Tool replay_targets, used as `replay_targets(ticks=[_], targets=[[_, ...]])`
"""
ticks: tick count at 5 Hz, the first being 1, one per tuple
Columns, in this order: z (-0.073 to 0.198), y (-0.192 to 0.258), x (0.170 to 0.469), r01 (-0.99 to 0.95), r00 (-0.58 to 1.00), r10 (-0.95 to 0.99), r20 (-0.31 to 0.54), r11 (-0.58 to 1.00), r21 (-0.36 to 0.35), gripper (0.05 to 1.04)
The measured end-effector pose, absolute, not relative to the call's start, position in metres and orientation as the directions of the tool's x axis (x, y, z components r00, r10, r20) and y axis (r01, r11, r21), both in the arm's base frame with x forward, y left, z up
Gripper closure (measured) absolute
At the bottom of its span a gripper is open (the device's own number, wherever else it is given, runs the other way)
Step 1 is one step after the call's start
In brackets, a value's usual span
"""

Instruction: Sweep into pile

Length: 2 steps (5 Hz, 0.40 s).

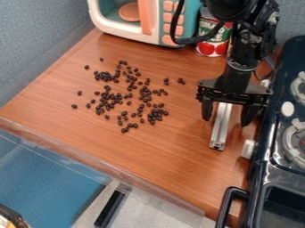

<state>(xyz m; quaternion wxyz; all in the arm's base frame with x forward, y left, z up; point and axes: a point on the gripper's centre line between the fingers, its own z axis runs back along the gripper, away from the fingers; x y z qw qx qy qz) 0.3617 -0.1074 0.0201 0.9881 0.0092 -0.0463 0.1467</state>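
Evidently, the hand [226, 122] hangs wide open with nothing gripped, its fingers set on either side of the silver bar [220, 128], presumably to take it as a sweeper. Dark beans [153, 117] lie scattered across the worktop [173, 164], needing gathering.

- A play kitchen, likely in a lab, with a robot arm [235, 49] over it
- Toy microwave [119, 32], teal and white with peach buttons
- Dark stove [278, 122] with grey burners and pale knobs
- Food can [212, 36] with tomatoes on its label
- Wood-grain counter [184, 160] against blue-grey, fabric-like walls [35, 44]
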Motion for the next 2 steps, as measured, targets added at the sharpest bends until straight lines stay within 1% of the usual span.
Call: replay_targets(ticks=[1, 2], targets=[[0.0177, -0.1029, 0.3599, -0.304, 0.95, 0.303, 0.079, 0.953, 0.0, 0.424], [0.0252, -0.1013, 0.354, -0.297, 0.953, 0.297, 0.058, 0.955, -0.016, 0.692]])
